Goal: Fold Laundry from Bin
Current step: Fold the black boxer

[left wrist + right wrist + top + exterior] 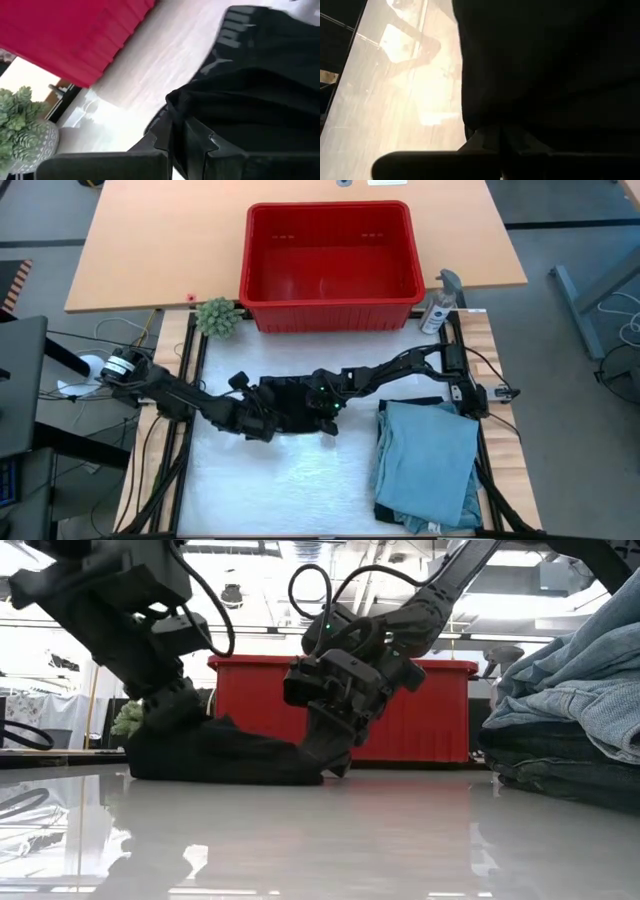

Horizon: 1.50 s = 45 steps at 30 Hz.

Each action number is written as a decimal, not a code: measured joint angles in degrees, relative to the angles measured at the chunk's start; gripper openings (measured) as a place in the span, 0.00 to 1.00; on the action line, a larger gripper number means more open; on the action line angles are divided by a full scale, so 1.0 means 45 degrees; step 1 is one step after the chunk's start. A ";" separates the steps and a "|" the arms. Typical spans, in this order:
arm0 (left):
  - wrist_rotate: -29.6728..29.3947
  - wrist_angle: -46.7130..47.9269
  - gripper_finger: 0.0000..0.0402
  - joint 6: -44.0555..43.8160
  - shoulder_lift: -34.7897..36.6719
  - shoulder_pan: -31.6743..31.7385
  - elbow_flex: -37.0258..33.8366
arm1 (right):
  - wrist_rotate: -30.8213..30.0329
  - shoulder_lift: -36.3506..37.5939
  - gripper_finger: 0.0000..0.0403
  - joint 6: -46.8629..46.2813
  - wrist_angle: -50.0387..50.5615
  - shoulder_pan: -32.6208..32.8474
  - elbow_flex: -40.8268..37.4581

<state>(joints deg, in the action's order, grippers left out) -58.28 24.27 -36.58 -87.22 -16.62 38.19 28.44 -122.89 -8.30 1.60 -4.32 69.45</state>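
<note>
Both arms work the small black garment at the middle of the white worktop, with the empty red bin at 12 o'clock. The left pincer is closed on the cloth's 8 o'clock edge; the right pincer is closed on its 3 o'clock edge. A good fold likely needs both edges kept taut and level. Folded denim pieces lie at 4 o'clock. A spray bottle and small plant flank the bin.

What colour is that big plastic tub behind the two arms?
The bin is bright red all over, walls and floor alike. The high view shows it best.
</note>
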 joint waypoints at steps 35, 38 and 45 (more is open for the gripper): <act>0.4829 -0.0416 0.54 0.5507 0.3174 0.1408 0.1170 | 0.0361 0.0000 0.04 0.0327 0.0176 0.0050 0.0000; 0.6948 -0.1111 0.51 0.5833 0.4763 0.0429 0.1190 | 0.0362 0.0000 0.04 0.0301 0.0165 0.0050 0.0000; 0.7733 -0.1923 0.47 0.7645 0.4743 -0.2172 0.1205 | 0.0370 0.0000 0.04 0.0278 0.0168 0.0050 0.0000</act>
<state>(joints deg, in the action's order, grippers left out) -23.48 15.62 -2.18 -65.88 -26.39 43.62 30.11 -122.89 -7.05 2.36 -4.10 69.45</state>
